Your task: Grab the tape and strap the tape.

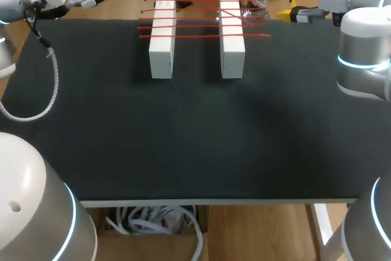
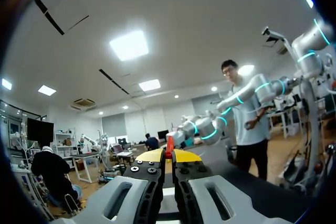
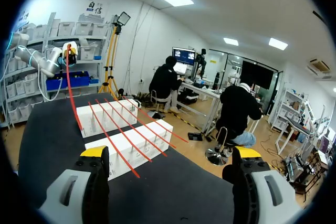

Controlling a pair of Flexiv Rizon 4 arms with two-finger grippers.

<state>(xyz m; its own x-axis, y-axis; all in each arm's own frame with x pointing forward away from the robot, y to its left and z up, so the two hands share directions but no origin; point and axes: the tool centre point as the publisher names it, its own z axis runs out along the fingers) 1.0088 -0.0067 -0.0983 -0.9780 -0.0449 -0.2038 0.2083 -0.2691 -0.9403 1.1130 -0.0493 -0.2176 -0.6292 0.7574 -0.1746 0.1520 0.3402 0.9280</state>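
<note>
- A thin red tape strip (image 2: 169, 144), long and limp, is pinched between the closed fingers of the left end effector (image 2: 169, 156) at the far left of the black counter (image 1: 195, 139).
- Grabbing is judged done.
- The right end effector (image 3: 170, 153) is spread wide and empty at the far right; the strip's free end would next need to be taken.
- More red strips (image 1: 201, 27) are laid across two white rectangular blocks (image 1: 162, 41), far centre.

We look down on a black table (image 1: 195, 151), with wooden floor (image 1: 263, 230) beyond its edge at 6 o'clock and again at 12 o'clock. In the wrist views we see a white ceiling (image 2: 210, 24) with bright square light panels (image 2: 129, 44), white walls (image 3: 147, 35) and storage shelves (image 3: 84, 30).
</note>
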